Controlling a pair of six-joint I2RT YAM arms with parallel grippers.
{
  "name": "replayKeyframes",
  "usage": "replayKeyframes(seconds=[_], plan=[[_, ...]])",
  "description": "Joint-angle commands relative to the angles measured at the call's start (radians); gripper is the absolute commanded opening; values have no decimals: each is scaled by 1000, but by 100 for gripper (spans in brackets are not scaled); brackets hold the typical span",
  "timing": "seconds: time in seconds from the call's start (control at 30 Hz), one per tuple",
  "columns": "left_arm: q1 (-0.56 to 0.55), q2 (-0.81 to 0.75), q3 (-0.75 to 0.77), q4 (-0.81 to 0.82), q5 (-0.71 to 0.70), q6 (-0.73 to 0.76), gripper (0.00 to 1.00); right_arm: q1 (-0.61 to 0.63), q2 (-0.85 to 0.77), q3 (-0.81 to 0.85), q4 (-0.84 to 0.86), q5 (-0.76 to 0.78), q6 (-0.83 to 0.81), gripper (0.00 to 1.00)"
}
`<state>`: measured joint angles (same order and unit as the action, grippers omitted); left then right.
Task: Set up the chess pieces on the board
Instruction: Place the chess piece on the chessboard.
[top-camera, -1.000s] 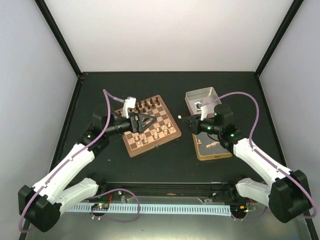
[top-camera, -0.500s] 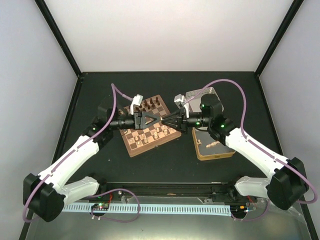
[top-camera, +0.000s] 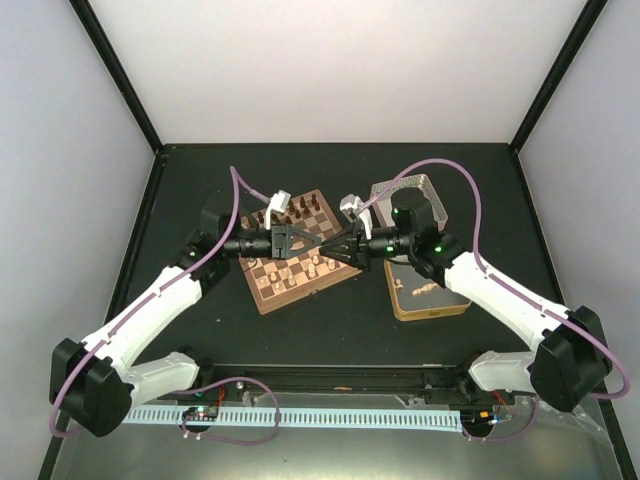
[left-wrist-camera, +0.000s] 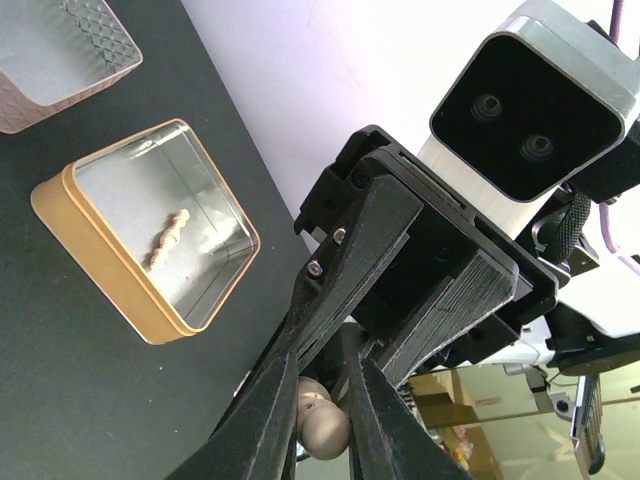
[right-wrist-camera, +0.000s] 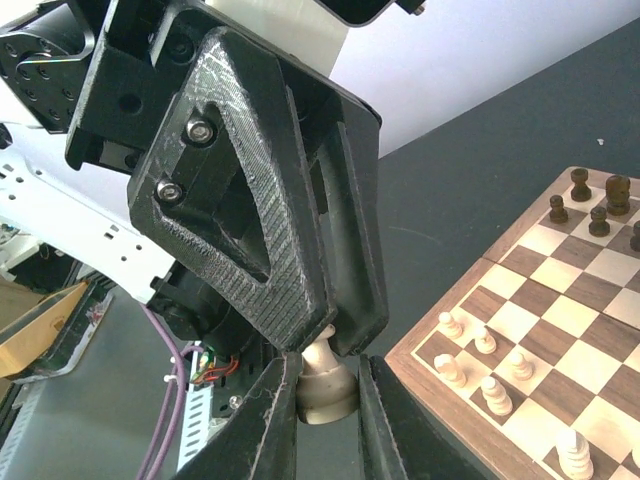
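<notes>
Step in hand: hand-over of one pale chess piece (right-wrist-camera: 325, 385) between the two arms, in the air beside the board's (top-camera: 300, 252) right edge.
Right pincer (top-camera: 343, 248): closed on the piece's base.
Left pincer (top-camera: 325, 243): closed around the same piece's head.
Next move: judged, one pincer must release before the other carries the piece to its square.
Arm pose: both arms reach inward, level, tip to tip.
Right side: gold tin (top-camera: 428, 292) holds more pale pieces.
</notes>
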<state>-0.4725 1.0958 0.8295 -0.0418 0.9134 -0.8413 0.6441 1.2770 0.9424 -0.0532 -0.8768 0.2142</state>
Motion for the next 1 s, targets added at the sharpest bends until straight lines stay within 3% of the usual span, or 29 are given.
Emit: replayKeyframes(seconds=[0.0, 0.17, 0.3, 0.47, 0.57, 0.67, 0.8, 0.97], plan=[[3, 3, 35, -30, 24, 29, 16, 8, 8, 33, 9, 23, -10, 17], [3, 0, 31, -43, 25, 38, 20, 7, 15, 34, 12, 62, 2, 17], [3, -6, 32, -54, 25, 54, 11, 8, 18, 32, 13, 75, 3, 17], [3, -8, 36, -72, -9, 85, 5, 8, 9, 20, 0, 108, 10, 35], [3, -7, 60, -187, -135, 201, 8, 7, -5, -2, -28, 175, 16, 52], [3, 14, 95, -373, -393, 351, 8, 4, -19, -59, -25, 293, 42, 63], [-1, 72, 92, -466, -626, 434, 8, 1, -31, -121, -26, 473, 104, 66], [-31, 172, 110, -482, -762, 458, 8, -1, -34, -143, -39, 588, 154, 66]])
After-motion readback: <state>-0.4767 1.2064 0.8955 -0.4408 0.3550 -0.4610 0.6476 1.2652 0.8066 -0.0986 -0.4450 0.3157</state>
